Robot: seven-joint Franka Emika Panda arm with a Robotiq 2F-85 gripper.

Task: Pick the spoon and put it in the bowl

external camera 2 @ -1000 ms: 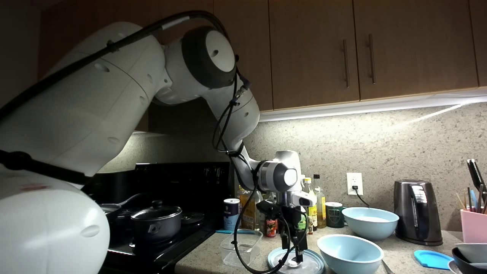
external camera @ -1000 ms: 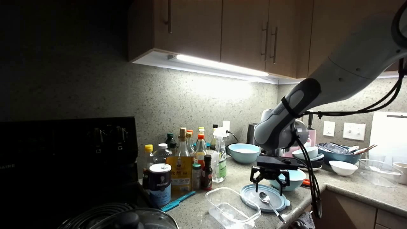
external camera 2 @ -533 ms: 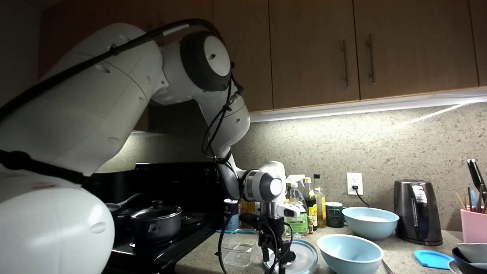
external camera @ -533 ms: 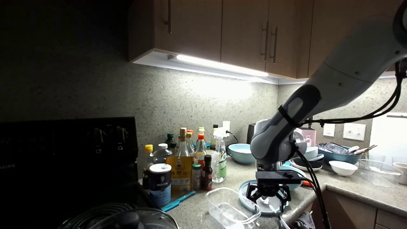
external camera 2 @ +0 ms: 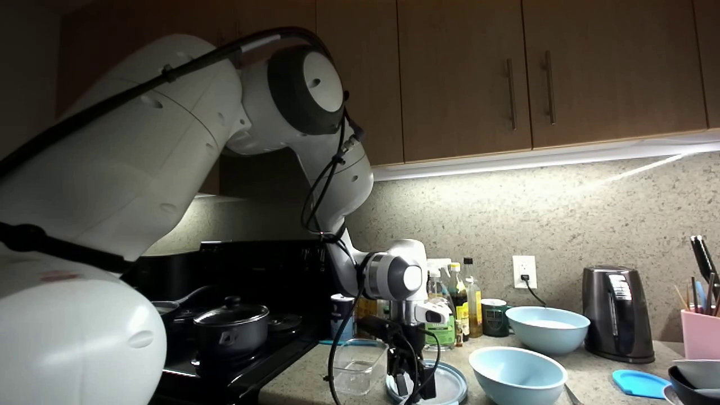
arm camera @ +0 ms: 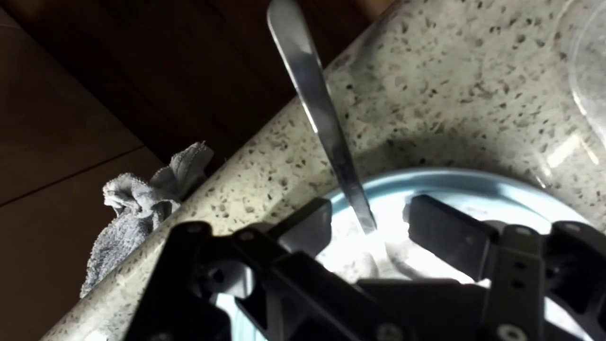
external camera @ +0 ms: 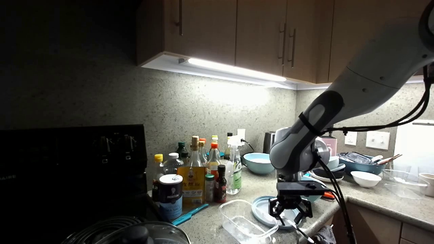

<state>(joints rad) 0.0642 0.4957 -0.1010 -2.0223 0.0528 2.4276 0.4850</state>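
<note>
Since a second ago, the black two-fingered claw (arm camera: 370,218) has come down to the flat, round, pale-blue lid (external camera: 262,208), and its fingers stand closer together; the lid has slid a little, leftward in both exterior views, and the slim, shiny metal spoon (arm camera: 324,121) has shifted too. The claw is partway closed and still closing: in the wrist view its dark pads (arm camera: 447,232) stand apart with the spoon's handle between them, a gap showing on each side. The handle crosses the lid's rim and reaches past the edge of the speckled stone desk (arm camera: 440,104); the spoon's other end, at the lid, is washed out by glare, so I cannot tell how it rests there. The wide, round, light-blue bowl (external camera 2: 517,388) with a deep curved wall stands upright just beside the lid. Behind it, in an exterior view, another light-blue bowl (external camera 2: 548,337) stands near a dark, shiny kettle (external camera 2: 619,315). A clear rectangular plastic container (external camera: 249,222) sits on the lid's other side; a grey cloth (arm camera: 132,222) shows below the desk's edge.
</note>
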